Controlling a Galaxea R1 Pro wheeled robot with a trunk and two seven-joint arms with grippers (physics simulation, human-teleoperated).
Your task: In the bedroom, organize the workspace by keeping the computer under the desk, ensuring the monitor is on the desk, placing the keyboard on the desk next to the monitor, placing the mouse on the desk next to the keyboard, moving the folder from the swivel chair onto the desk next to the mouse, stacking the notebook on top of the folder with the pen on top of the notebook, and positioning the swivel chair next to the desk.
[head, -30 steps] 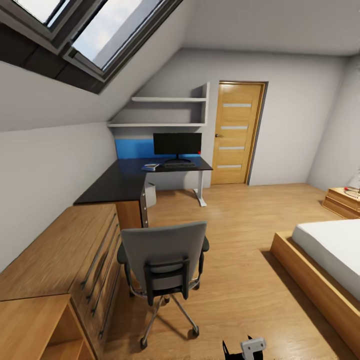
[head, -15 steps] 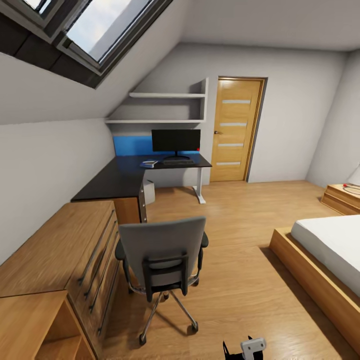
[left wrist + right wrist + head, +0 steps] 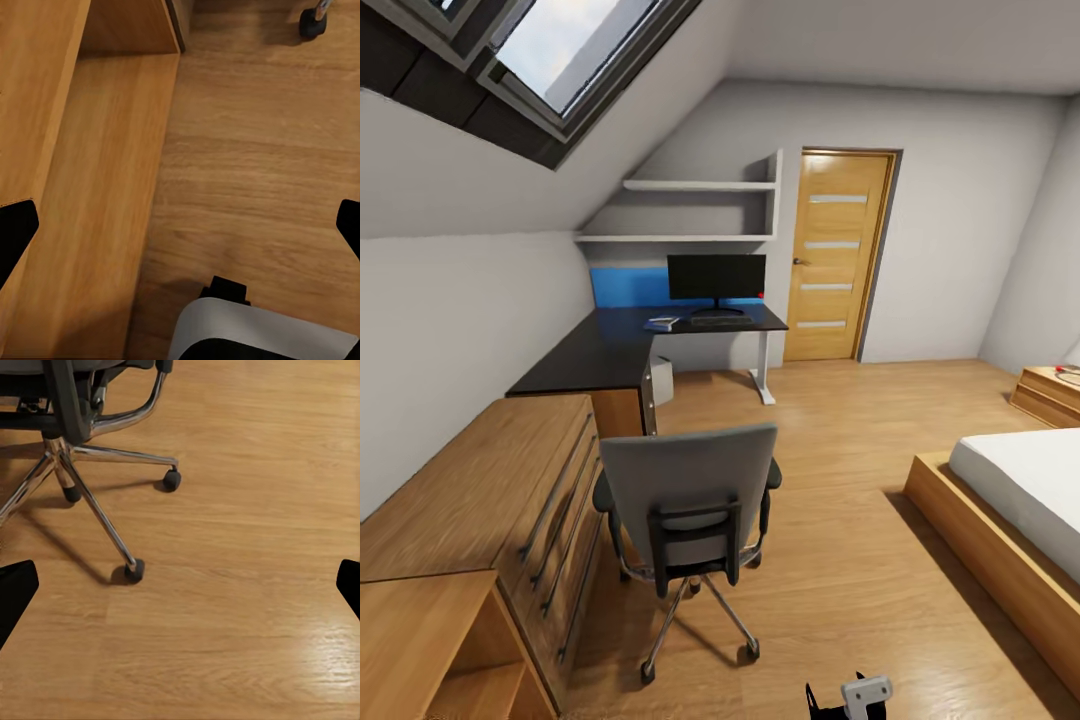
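The grey swivel chair (image 3: 690, 495) stands mid-floor with its back toward me, hiding its seat, so the folder is hidden. Its chrome base (image 3: 82, 472) is close to my right gripper (image 3: 180, 585), which is open over bare floor. Far off, the black desk (image 3: 595, 358) carries the monitor (image 3: 716, 278) and the keyboard (image 3: 722, 321). A small pale-blue flat item (image 3: 660, 323) lies left of the keyboard, too small to name. The white computer (image 3: 661, 382) sits under the desk. Mouse, notebook and pen cannot be made out. My left gripper (image 3: 180, 232) is open beside the wooden chest.
A light wooden drawer chest (image 3: 480, 490) runs along the left wall between me and the desk. A bed (image 3: 1020, 500) in a wooden frame fills the right. Open wooden floor (image 3: 830, 440) lies between them. A door (image 3: 838, 255) stands beyond the desk.
The whole picture has shifted slightly, so the camera has moved. The chair looks a little nearer. Nothing in the room has moved on its own.
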